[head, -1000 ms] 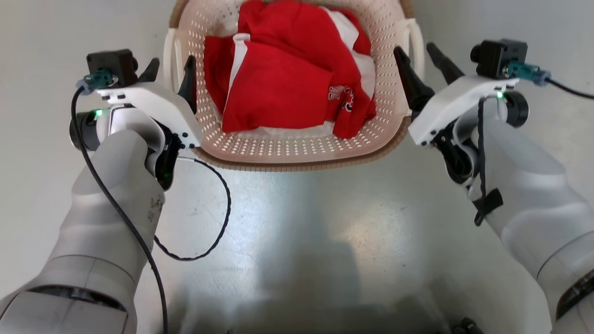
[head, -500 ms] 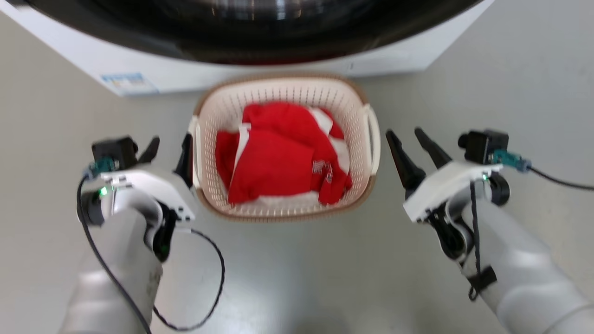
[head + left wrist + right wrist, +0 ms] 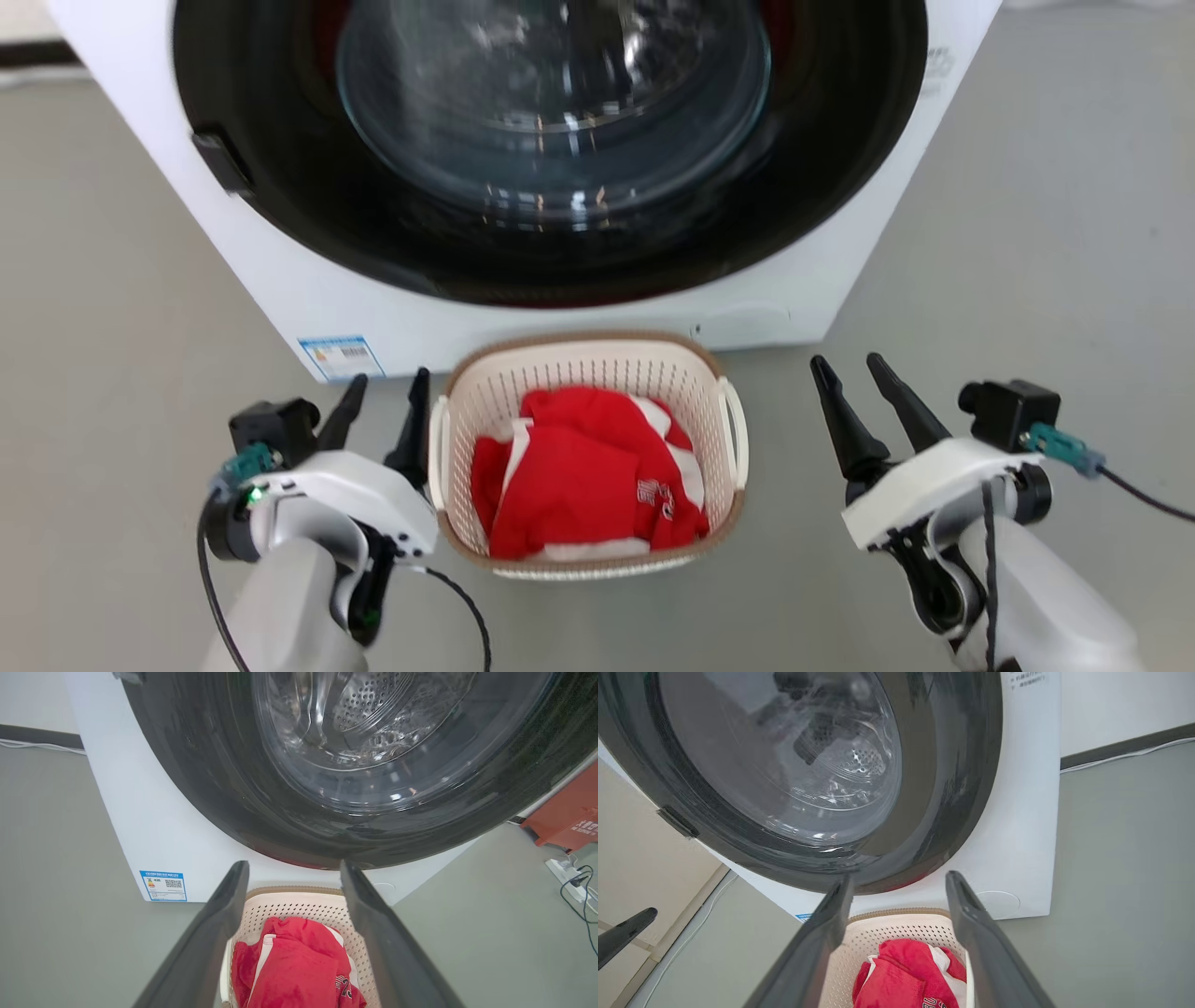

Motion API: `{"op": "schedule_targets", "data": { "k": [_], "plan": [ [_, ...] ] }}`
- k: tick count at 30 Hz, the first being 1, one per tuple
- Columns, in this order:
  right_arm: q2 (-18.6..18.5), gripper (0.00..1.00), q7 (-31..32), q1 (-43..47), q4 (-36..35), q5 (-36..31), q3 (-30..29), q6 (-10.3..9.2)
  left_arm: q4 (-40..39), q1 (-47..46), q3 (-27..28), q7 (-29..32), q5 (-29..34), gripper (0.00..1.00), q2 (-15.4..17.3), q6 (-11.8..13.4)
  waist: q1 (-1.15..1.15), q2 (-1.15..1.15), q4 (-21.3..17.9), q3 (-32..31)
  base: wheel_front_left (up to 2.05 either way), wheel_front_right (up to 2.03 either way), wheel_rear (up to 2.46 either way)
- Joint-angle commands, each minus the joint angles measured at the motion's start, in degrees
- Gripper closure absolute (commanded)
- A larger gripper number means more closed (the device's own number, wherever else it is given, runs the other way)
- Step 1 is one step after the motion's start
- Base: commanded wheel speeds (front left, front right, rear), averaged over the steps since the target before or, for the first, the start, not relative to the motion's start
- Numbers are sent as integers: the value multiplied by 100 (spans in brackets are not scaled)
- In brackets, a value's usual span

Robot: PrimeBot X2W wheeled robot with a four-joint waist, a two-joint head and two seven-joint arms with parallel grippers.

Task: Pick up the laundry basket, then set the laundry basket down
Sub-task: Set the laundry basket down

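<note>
laundry basket on floor between open hands.

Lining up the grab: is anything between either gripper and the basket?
Nothing visible. The open left gripper is up in the air, above and short of the basket; the open right gripper stands off the right handle with bare floor between. The washer is behind.

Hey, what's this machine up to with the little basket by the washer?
A two-armed robot faces a small laundry basket of red clothes, which sits on the floor before a washing machine. Neither arm holds it: the left pincer hangs open raised well away from it, the right pincer open and clearly apart from its right side.
</note>
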Motion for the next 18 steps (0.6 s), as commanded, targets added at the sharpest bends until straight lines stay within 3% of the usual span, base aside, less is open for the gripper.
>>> {"op": "schedule_targets", "data": {
  "k": [1,18],
  "plan": [
    [-4,0,-36,220,-284,-174,-93,41,-285,136,137,-35,64,0,85,-37,0,-1,85,-306,0,0,0],
    [325,0,-36,1358,-1794,-1410,-1482,41,-1870,1233,348,-35,-83,0,-33,-39,0,-1,265,-1080,0,0,0]
  ]
}}
